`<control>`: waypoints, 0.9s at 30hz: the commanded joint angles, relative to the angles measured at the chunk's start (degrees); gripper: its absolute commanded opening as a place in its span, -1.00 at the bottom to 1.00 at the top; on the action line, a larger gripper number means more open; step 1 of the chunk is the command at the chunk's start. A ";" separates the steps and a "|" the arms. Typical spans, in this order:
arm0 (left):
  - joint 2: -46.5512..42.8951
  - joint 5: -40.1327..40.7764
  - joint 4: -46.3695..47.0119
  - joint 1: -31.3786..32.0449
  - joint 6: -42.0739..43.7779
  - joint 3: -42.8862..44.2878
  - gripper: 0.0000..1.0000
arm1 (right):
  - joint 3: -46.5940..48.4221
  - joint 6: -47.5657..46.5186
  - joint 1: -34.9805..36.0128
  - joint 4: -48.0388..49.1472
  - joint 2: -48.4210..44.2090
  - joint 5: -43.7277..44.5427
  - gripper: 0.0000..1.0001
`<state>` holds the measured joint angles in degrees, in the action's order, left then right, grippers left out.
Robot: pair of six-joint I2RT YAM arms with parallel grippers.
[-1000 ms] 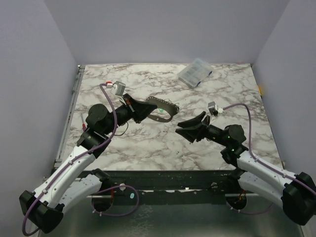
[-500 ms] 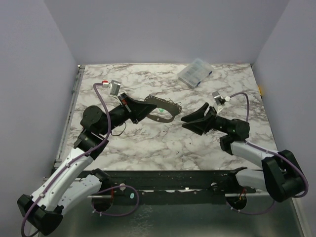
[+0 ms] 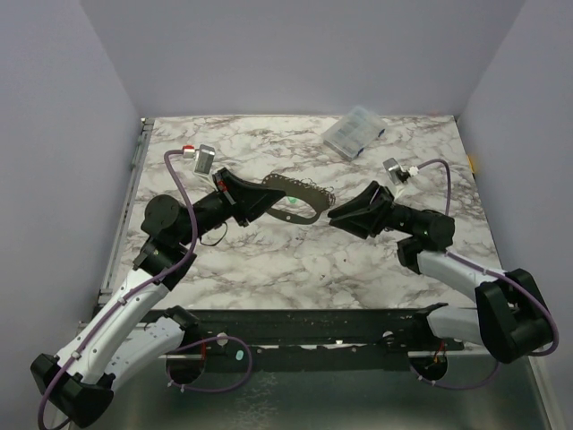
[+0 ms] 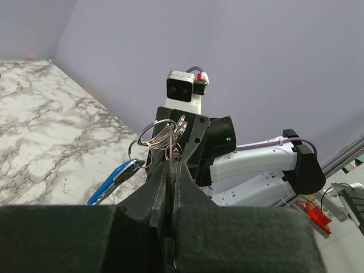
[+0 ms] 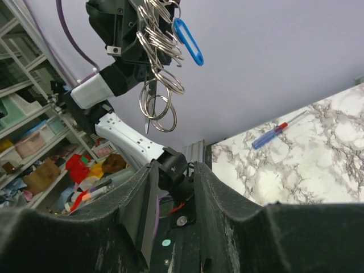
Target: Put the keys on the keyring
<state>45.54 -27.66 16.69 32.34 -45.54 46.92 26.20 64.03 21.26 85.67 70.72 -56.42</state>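
Note:
My left gripper (image 3: 269, 199) is shut on the keyring (image 3: 301, 191), a thin grey band held above the middle of the marble table. In the left wrist view, the jaws (image 4: 172, 165) pinch the thin band, seen edge-on, with a silvery cluster of rings (image 4: 162, 133) at its far end. A blue-tagged key (image 4: 111, 181) hangs from it at the left. A green spot, probably the other key's tag (image 3: 294, 203), shows under the band. My right gripper (image 3: 334, 215) is just right of the band's end. Its jaws (image 5: 173, 170) stand open and hold nothing, with the rings (image 5: 160, 54) and blue tag (image 5: 188, 34) hanging above them.
A clear plastic compartment box (image 3: 354, 132) lies at the back right of the table. A blue screwdriver with a red tip (image 5: 272, 134) lies on the marble near the left edge. Purple walls enclose the table on three sides.
The right gripper has moved up and away from the near edge until it is close to the keyring's right end, and its jaws have narrowed. The left gripper has kept its hold, shifting slightly.

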 commanded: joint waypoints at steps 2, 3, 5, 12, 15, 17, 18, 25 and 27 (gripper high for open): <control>-1.24 -2.11 3.13 -0.17 -1.22 -0.32 -1.00 | 2.28 -0.06 -0.34 13.72 -0.29 -1.22 -0.21; -1.32 -2.13 3.17 -0.13 -1.26 -0.41 -1.00 | 2.67 0.12 -0.39 13.88 -0.46 -1.43 -0.21; -1.49 -2.13 3.16 -0.17 -1.35 -0.51 -1.00 | 3.32 0.32 -0.36 14.07 -0.94 -2.01 -0.21; -1.83 -2.48 3.85 -0.17 -1.91 -1.17 -1.00 | 5.42 0.25 -0.34 13.02 -2.36 -2.40 -0.18; -1.86 -2.57 4.14 -0.17 -2.05 -1.34 -1.00 | 6.23 0.81 -0.40 13.62 -2.21 -2.51 -0.18; -1.88 -2.47 4.26 -0.17 -2.09 -1.45 -1.00 | 6.64 1.38 -0.34 14.13 -2.02 -2.70 -0.18; -1.86 -2.44 4.36 -0.21 -2.17 -1.48 -1.00 | 6.67 1.44 -0.38 14.17 -1.99 -2.71 -0.19; -1.86 -2.05 4.83 -0.16 -2.19 -1.91 -1.00 | 6.31 1.54 -0.41 14.26 -1.91 -2.39 -0.41; -1.87 -2.04 4.85 -0.16 -2.17 -2.13 -1.00 | 6.30 1.54 -0.34 14.26 -1.99 -2.27 -0.52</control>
<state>44.64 -28.99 19.03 32.34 -47.40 45.58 31.75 65.23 21.26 85.78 69.04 -57.39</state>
